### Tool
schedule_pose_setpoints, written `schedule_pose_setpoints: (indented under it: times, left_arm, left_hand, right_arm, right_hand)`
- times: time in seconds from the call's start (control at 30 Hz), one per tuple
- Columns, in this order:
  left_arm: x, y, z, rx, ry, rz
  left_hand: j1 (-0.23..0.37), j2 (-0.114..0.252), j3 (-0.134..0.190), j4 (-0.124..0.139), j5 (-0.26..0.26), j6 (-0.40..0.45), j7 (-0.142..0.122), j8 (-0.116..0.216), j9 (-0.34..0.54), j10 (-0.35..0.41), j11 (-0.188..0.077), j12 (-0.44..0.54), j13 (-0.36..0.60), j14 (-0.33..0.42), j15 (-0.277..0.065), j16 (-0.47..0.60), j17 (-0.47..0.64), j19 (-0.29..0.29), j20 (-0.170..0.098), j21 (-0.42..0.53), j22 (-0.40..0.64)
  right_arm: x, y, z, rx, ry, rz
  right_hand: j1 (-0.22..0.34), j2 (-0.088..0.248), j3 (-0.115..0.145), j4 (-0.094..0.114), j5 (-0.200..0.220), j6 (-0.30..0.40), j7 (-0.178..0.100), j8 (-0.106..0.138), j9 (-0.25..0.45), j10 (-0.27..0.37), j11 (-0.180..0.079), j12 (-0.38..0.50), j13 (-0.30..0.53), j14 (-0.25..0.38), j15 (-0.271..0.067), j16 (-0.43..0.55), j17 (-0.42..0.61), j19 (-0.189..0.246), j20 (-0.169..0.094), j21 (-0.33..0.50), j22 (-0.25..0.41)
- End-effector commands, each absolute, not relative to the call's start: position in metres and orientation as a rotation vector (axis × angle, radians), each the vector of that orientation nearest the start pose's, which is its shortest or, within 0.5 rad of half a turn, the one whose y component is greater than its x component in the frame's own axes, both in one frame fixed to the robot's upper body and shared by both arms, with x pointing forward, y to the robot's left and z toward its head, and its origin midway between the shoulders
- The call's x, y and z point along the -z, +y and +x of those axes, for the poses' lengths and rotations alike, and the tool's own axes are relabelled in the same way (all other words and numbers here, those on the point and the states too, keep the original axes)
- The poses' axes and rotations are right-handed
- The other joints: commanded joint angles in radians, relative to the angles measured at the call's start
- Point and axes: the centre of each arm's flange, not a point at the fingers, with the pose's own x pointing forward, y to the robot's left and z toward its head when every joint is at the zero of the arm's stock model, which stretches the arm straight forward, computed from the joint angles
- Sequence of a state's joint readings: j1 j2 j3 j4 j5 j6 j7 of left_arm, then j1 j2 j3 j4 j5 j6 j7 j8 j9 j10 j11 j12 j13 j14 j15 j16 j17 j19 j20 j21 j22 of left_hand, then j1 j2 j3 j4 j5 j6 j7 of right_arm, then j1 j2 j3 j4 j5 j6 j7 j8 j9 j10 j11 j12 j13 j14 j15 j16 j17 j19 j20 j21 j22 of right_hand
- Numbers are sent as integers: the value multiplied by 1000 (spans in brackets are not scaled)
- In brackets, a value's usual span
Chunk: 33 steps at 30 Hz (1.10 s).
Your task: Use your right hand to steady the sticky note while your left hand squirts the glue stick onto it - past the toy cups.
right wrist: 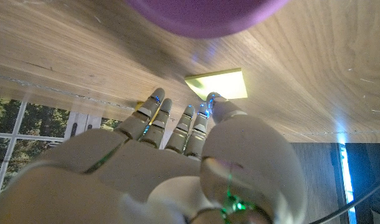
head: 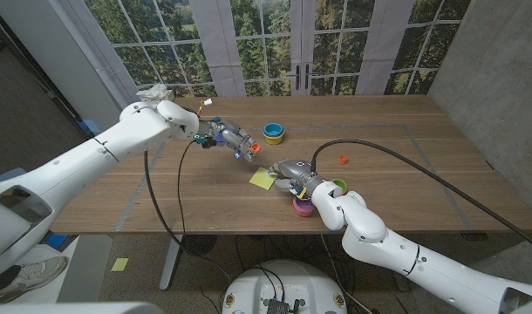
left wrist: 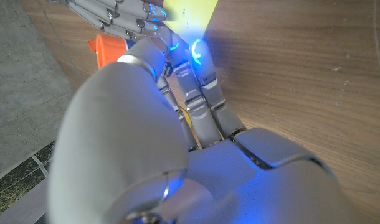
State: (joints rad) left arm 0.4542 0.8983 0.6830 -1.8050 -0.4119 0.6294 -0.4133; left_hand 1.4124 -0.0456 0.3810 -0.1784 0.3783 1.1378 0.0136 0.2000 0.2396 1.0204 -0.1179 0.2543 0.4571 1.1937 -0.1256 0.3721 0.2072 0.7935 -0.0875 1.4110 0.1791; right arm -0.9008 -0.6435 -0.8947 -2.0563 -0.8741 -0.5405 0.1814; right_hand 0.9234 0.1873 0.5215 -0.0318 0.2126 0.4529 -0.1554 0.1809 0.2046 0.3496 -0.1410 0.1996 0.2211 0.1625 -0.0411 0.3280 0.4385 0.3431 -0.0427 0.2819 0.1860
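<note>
The yellow sticky note (head: 262, 180) (right wrist: 218, 84) (left wrist: 190, 11) lies on the table at its middle. My right hand (head: 292, 173) (right wrist: 177, 155) is beside the note with its fingers stretched out, and one fingertip (right wrist: 212, 99) touches the note's edge. My left hand (head: 229, 138) (left wrist: 177, 112) hovers just behind and to the left of the note, its fingers curled around the glue stick (head: 253, 149), whose orange tip points down at the note. Most of the stick is hidden in the hand.
A blue and yellow toy cup (head: 273, 133) stands behind the note. A purple and pink cup (head: 303, 207) (right wrist: 202, 15) and a green cup (head: 338, 186) sit by my right wrist. An orange cap (head: 343, 159) (left wrist: 106, 50) lies further right. A black cable (head: 397, 157) crosses the right side.
</note>
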Motion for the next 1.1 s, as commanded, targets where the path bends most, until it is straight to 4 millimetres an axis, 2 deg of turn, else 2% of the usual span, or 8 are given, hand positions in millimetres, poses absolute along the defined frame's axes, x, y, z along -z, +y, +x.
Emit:
schedule_pose_setpoints:
  times: [0.03, 0.33, 0.57, 0.73, 1.1]
  left_arm:
    - [-74, 234, 600, 426, -151, 850]
    - [-74, 238, 593, 347, -228, 894]
    - [-73, 240, 586, 247, -316, 975]
    - [-73, 244, 586, 223, -332, 976]
    - [-69, 247, 588, 108, -420, 1093]
  left_hand:
    - [5, 15, 0, 4, 6, 20, 35, 5, 5, 168, 14, 0, 2, 107, -117, -5, 2, 2, -122, -1, 5]
    - [4, 18, 0, 5, 6, 20, 32, 5, 5, 170, 15, 0, 6, 108, -117, -6, 2, 1, -122, -2, 5]
    - [4, 17, 0, 5, 5, 26, 26, 6, 4, 172, 1, -5, 1, 108, -117, -7, 3, 0, -122, -3, 5]
    - [3, 18, -1, 5, 5, 28, 24, 6, 4, 174, 0, -6, 0, 106, -117, -9, 2, 0, -122, -3, 5]
    - [1, 19, -1, 6, 4, 24, 13, 4, 3, 169, -6, -11, -1, 103, -117, -12, 1, -1, -122, -4, 5]
  right_arm:
    - [80, -72, 524, -169, -618, -1424]
    - [73, -78, 527, -139, -624, -1346]
    - [68, -86, 532, -139, -616, -1248]
    - [65, -93, 534, -118, -624, -1186]
    - [62, -104, 539, -148, -618, -1042]
  right_hand:
    - [-24, -7, -14, 1, 0, -18, 8, -2, 3, -7, 12, 0, 2, 8, -150, 4, 0, 12, -57, 6, 2]
    - [-40, -13, -31, 1, 3, -30, 16, 0, 2, -15, 21, 1, 1, 2, -138, 0, -3, 12, -48, 5, 2]
    - [-58, -23, -48, 2, 3, -36, 22, 3, 2, -19, 28, 2, 1, 0, -132, -3, -6, 12, -43, 5, 1]
    - [-68, -25, -56, 2, 4, -41, 27, 4, 1, -23, 31, 2, 1, -1, -129, -4, -8, 10, -40, 3, 1]
    - [-80, -23, -67, -1, 8, -43, 31, 7, 0, -25, 36, 3, 0, -1, -123, -7, -12, 10, -36, 2, 1]
